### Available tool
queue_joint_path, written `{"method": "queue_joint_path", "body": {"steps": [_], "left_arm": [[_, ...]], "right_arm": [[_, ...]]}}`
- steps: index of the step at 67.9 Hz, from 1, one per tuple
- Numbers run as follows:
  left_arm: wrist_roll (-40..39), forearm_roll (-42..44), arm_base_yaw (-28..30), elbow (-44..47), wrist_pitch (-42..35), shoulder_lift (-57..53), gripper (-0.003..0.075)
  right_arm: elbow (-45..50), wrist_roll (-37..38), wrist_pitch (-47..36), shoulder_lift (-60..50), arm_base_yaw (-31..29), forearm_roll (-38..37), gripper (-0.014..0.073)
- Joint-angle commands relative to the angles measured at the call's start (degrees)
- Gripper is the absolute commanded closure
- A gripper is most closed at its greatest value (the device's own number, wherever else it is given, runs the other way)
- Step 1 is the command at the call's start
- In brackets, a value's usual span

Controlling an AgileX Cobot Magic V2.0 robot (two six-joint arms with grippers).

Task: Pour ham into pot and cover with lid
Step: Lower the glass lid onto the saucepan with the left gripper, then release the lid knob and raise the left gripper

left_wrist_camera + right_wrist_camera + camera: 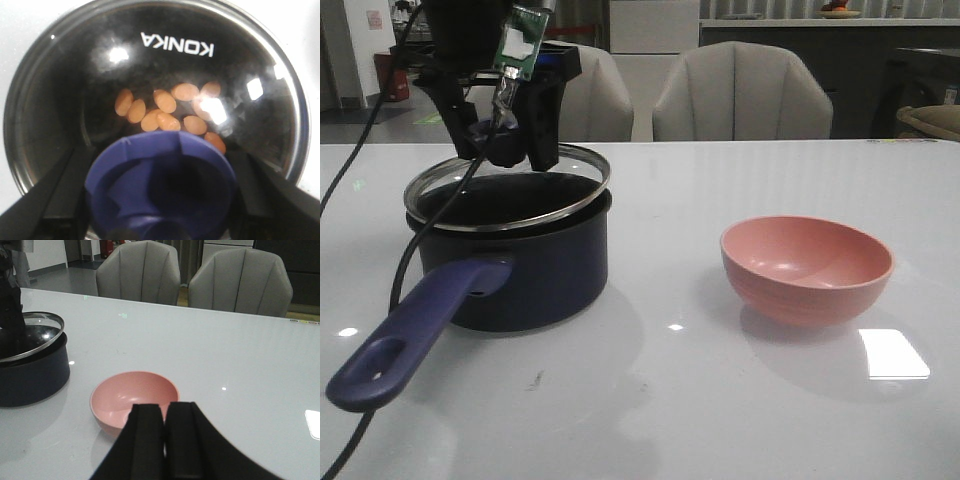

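The dark navy pot point(520, 270) stands at the left of the table, its purple-blue handle point(410, 335) pointing toward the front. Several orange-pink ham chunks point(165, 107) lie on its bottom, seen through the glass. My left gripper point(505, 145) is shut on the dark blue knob point(160, 185) of the clear glass lid point(570, 195). It holds the lid slightly tilted right over the pot's rim. The empty pink bowl point(807, 268) stands at the right. My right gripper point(165, 415) is shut and empty, well short of the bowl point(132, 395).
Two grey chairs point(740, 95) stand behind the far table edge. A black cable point(410, 250) hangs from the left arm past the pot's handle. The pot and lid also show in the right wrist view point(30, 375).
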Motion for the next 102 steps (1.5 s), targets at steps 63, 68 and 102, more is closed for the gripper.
{"method": "queue_joint_path", "body": {"steps": [63,68,102], "left_arm": [[1.01,1.68,-0.5,0.49,1.21,-3.97,0.0136],[1.01,1.33,-0.5,-1.12,1.21,-4.55,0.0137],[1.22,0.41,-0.5,19.04,-13.18,-36.45,0.0137]], "right_arm": [[-1.64,-0.24,-4.88,0.67,0.09,0.01,0.0433],[-1.64,-0.24,-4.88,0.67,0.09,0.01,0.0433],[-1.64,-0.24,-4.88,0.67,0.09,0.01,0.0433]]}}
